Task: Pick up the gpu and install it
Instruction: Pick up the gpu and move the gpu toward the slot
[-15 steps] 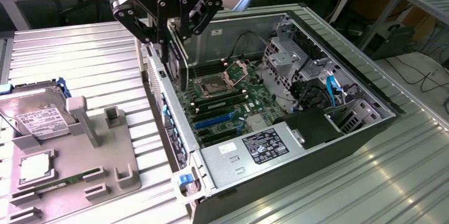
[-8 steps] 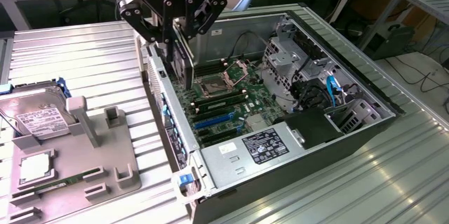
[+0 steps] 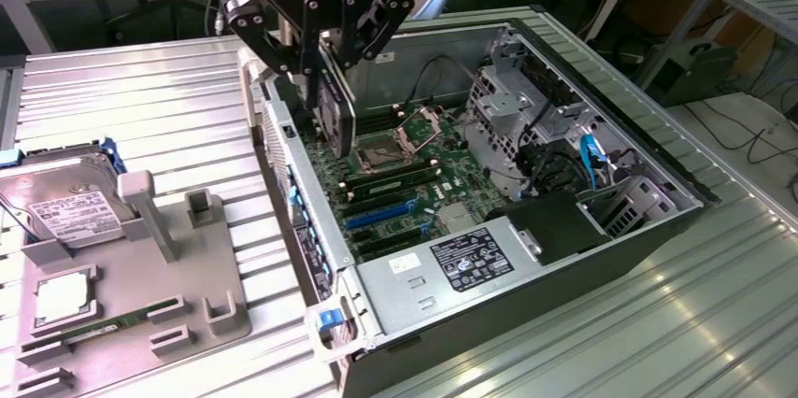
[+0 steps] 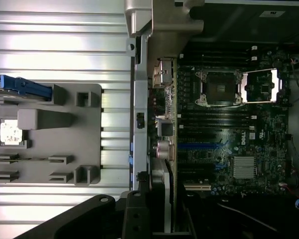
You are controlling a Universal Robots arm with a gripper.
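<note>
The open side of the computer case (image 3: 277, 150) faces up, and there is little room along its wall on the exterior view's left. The gpu (image 3: 334, 113) hangs on edge just inside that wall. The processor socket (image 3: 380, 150) is just beside it, with the motherboard (image 3: 412, 183) spread out below. I cannot tell whether the card's lower edge touches the board. There is more free space toward the blue slots (image 3: 374, 216) on the near side. The power supply (image 3: 462, 262) closes off the near end of the case. In the wrist view the card's silvery bracket (image 4: 164, 199) runs close alongside the case wall (image 4: 138, 89).

The arm comes down from above with the wrist pointing straight down. The gripper (image 3: 327, 66) is partly closed and clamps the card by its two flat faces. The grey fixture (image 3: 137, 295) and hard drive (image 3: 63, 206) sit together on the exterior view's left.
</note>
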